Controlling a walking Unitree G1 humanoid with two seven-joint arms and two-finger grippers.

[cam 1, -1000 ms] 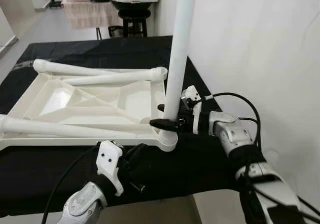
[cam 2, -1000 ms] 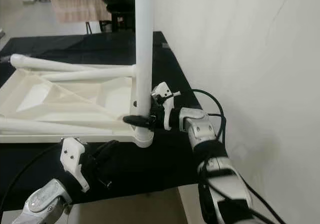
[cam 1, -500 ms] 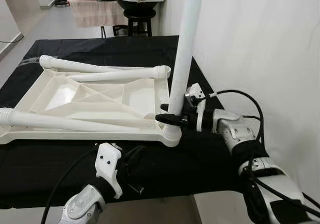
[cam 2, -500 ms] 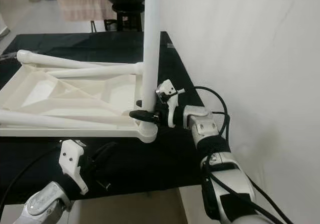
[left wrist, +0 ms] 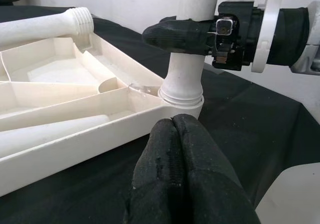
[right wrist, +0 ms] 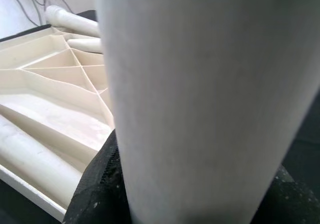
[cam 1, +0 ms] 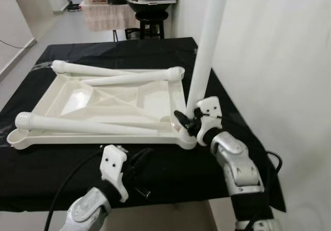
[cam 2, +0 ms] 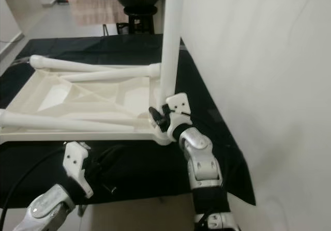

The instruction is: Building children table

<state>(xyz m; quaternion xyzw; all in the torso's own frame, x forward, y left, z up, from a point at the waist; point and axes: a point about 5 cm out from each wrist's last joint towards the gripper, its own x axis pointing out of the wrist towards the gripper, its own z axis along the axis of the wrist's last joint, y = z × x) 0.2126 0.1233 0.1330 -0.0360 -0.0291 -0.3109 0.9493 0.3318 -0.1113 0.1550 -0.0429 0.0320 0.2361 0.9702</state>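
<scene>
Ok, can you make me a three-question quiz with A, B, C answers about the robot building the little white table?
1. Where does the upright white plastic table leg stand?
A. In the corner socket of the upside-down white plastic tabletop nearest the wall
B. On the floor
C. Lying across the middle

2. How many loose white legs lie on the tabletop?
A. None
B. Two
C. Three

3. What is the right claw doing?
A. Hanging open in the air
B. Shut on the upright leg near its base
C. Holding the black cloth

Answers:
1 A: the head views show the leg rising from that corner socket.
2 C: two lie along the far edge, one along the near edge.
3 B: the left wrist view shows its black fingers clamped round the leg just above the socket, while the left claw points at it, shut.
</scene>
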